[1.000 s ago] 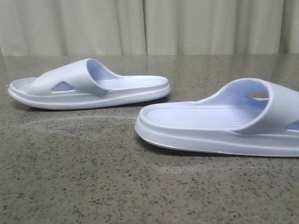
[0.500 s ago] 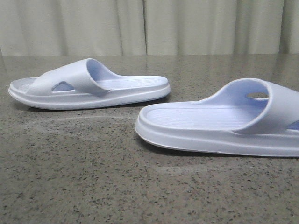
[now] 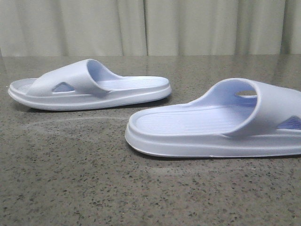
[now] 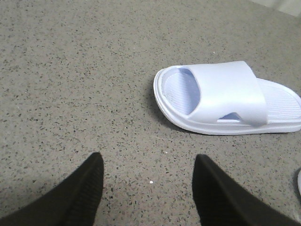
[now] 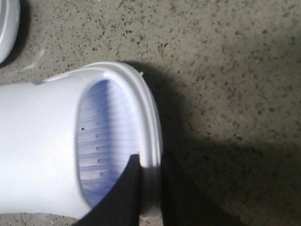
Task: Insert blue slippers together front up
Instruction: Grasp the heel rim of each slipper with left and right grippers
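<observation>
Slippers in pale blue are lying on the desk (image 3: 70, 188), and the right end effector (image 5: 149, 197) is clamping the toe rim of the near slipper (image 3: 216, 125), one dark finger (image 5: 123, 197) sitting inside on the ribbed footbed and the other outside the sole wall. That slipper is resting sole down at the right of the front view, its heel pointing left. The left end effector (image 4: 148, 188) is hovering over bare speckled desk with its fingers spread apart and gripping nothing. Near it, the far slipper (image 4: 228, 99) is lying sole down, well apart from the near one, strap upward.
</observation>
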`<state>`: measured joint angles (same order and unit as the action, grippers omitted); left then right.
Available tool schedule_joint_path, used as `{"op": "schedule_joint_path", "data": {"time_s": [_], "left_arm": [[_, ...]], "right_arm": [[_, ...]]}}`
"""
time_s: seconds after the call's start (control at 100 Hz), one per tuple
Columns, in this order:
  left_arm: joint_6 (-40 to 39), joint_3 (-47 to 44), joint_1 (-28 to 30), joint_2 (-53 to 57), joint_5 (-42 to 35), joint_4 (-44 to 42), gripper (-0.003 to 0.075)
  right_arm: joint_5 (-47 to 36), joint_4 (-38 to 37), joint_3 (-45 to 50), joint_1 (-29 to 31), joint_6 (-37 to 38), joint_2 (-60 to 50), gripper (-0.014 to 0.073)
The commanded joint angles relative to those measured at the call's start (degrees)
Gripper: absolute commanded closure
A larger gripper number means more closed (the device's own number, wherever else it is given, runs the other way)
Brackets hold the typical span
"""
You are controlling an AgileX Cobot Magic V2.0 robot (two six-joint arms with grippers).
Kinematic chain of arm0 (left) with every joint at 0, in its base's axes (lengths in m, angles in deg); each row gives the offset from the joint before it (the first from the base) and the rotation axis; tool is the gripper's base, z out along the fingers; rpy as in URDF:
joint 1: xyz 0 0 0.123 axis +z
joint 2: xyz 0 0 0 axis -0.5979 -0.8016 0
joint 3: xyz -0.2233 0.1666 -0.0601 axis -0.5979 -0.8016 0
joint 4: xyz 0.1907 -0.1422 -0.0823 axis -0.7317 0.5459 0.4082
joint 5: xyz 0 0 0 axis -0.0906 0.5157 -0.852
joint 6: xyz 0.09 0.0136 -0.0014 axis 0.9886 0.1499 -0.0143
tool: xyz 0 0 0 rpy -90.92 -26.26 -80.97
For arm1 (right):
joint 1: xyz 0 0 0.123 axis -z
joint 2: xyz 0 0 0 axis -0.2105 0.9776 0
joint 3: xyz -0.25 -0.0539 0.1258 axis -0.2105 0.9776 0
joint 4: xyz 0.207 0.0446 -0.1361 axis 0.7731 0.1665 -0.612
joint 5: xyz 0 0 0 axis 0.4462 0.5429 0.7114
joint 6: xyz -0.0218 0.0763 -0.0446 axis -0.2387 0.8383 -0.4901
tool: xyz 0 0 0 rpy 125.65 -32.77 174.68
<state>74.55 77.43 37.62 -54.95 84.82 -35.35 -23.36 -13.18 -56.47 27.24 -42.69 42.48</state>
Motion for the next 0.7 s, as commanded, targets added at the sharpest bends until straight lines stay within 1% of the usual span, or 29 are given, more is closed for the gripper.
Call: {"op": "schedule_joint_path", "data": {"time_s": [0.0, 0.07, 0.14, 0.22, 0.36, 0.49, 0.61, 0.69], "left_arm": [[0.1, 2.2, -0.4, -2.0, -3.3, 2.2, 0.0347], [0.1, 2.5, -0.4, -3.8, -4.0, 3.3, 0.0347], [1.0, 3.1, -0.4, -6.3, -4.6, 6.1, 0.0347], [5.0, 4.4, -0.4, -10.0, -4.9, 12.4, 0.0347], [11.4, 7.4, -0.4, -17.3, -4.4, 20.3, 0.0347], [16.5, 10.5, -0.3, -24.4, -1.7, 25.5, 0.0347], [24.4, 12.5, 0.4, -31.3, 2.2, 35.7, 0.0347], [27.5, 13.3, 1.1, -35.3, 3.8, 39.3, 0.0347]], "right_arm": [[0.6, 2.0, -1.8, 0.3, -1.3, -0.3, 0.0697], [-0.1, 2.0, -1.8, 0.3, -1.3, -0.4, 0.0696], [-0.7, 2.0, -1.8, 0.3, -1.3, -0.7, 0.0696], [-0.8, 2.0, -1.8, 0.3, -1.3, -0.7, 0.0696], [-0.9, 2.0, -1.8, 0.3, -1.3, -0.7, 0.0696], [-1.2, 2.0, -1.8, 0.3, -1.3, -0.7, 0.0696], [-1.2, 2.0, -1.8, 0.3, -1.3, -0.7, 0.0696], [-1.2, 2.0, -1.8, 0.3, -1.3, -0.7, 0.0696]]}}
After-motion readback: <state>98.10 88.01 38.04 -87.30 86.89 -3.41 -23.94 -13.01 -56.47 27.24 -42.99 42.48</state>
